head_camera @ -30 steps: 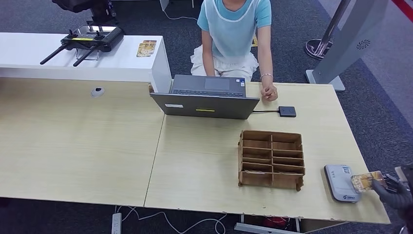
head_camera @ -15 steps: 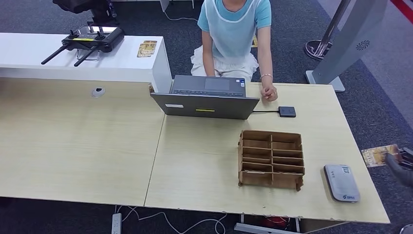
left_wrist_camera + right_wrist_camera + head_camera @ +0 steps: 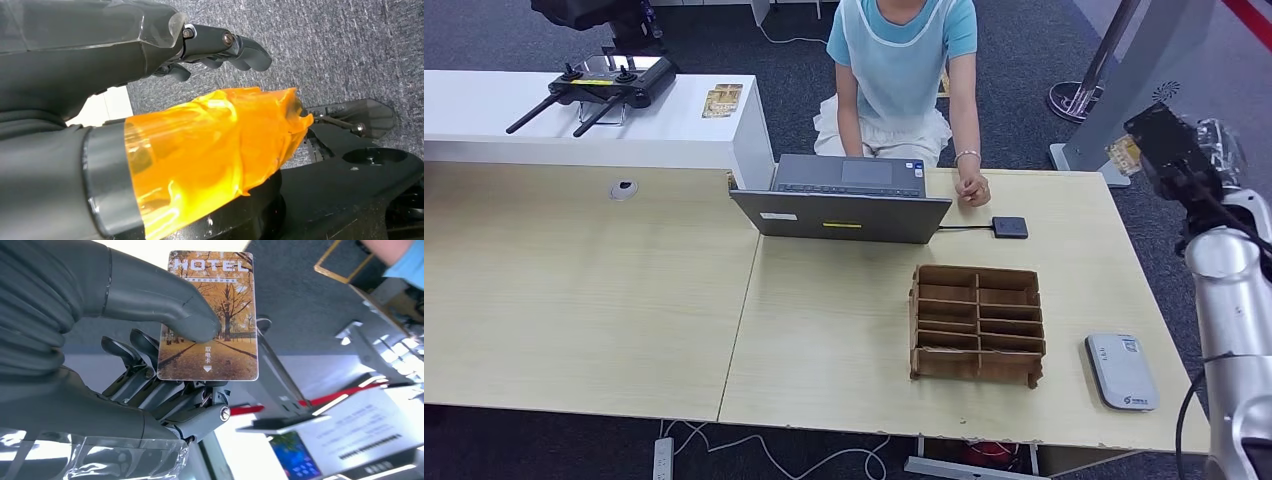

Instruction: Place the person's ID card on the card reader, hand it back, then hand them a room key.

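Note:
My right hand point(image 3: 1169, 150) is raised high past the desk's far right corner, its thumb point(image 3: 165, 305) pinching a card point(image 3: 210, 315) against the fingers behind it. The card is printed HOTEL over autumn trees, and its edge point(image 3: 1124, 153) shows beside the hand in the head view. A grey card reader point(image 3: 1121, 371) lies bare at the desk's near right corner, well below the hand. A person in a light blue top point(image 3: 902, 70) sits behind the laptop, one hand point(image 3: 973, 190) resting on the desk. My left hand point(image 3: 220, 45) hangs over the carpet, holding nothing.
A wooden slotted organizer point(image 3: 977, 323) stands left of the reader. A grey laptop point(image 3: 844, 205) and a small black box point(image 3: 1010, 227) sit at the desk's far edge. A white counter point(image 3: 714, 135) at the back left carries a controller point(image 3: 604, 80). A grey gate post point(image 3: 1139, 80) stands behind my right hand.
My right arm has swung up from beside the card reader to high over the desk's far right corner, taking the card with it. The reader now lies bare.

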Controlling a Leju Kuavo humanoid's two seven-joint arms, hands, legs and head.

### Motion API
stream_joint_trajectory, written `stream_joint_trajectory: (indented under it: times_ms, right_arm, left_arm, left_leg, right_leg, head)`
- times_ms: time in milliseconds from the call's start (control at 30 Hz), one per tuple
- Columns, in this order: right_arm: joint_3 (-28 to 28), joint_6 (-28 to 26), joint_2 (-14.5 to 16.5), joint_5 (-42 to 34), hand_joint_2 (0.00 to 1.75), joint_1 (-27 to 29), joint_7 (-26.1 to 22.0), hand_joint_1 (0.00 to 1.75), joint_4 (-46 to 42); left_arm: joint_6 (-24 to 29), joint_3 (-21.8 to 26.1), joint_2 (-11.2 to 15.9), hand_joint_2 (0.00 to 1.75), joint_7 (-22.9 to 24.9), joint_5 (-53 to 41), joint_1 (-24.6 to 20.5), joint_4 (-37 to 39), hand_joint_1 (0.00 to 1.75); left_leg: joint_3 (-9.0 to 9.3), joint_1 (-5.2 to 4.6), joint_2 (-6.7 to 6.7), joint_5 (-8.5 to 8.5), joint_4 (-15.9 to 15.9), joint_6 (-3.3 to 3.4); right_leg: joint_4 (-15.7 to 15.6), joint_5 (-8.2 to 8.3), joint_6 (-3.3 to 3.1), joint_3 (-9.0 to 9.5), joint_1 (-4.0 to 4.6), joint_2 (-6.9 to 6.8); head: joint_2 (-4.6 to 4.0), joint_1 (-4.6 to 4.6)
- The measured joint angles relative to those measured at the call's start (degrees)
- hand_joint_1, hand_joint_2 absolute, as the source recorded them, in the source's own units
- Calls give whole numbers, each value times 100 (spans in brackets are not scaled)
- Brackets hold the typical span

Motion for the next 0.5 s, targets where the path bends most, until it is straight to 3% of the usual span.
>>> stream_joint_trajectory:
  times_ms: [133,400,500]
  right_arm:
    - [397,-193,199,407,175,-391,60,175,193]
    - [556,-281,291,627,175,-510,116,175,276]
    - [943,-492,588,1210,175,-847,231,175,610]
  left_arm:
    - [-12,-4,7,0,13,-22,0,0,0]
    - [-26,-7,15,0,15,-39,-1,0,0]
    - [-44,-14,29,0,32,-83,-2,0,0]
  left_leg:
    - [-3,0,-1,0,0,-1]
    - [-4,0,-1,0,0,-1]
    - [-7,-1,-2,0,0,0]
  right_leg:
    - [1,0,0,-2,1,-1]
    - [1,0,0,-2,1,-1]
    - [0,0,0,-4,1,-3]
  head:
    - [0,-1]
    - [1,0]
    - [1,1]
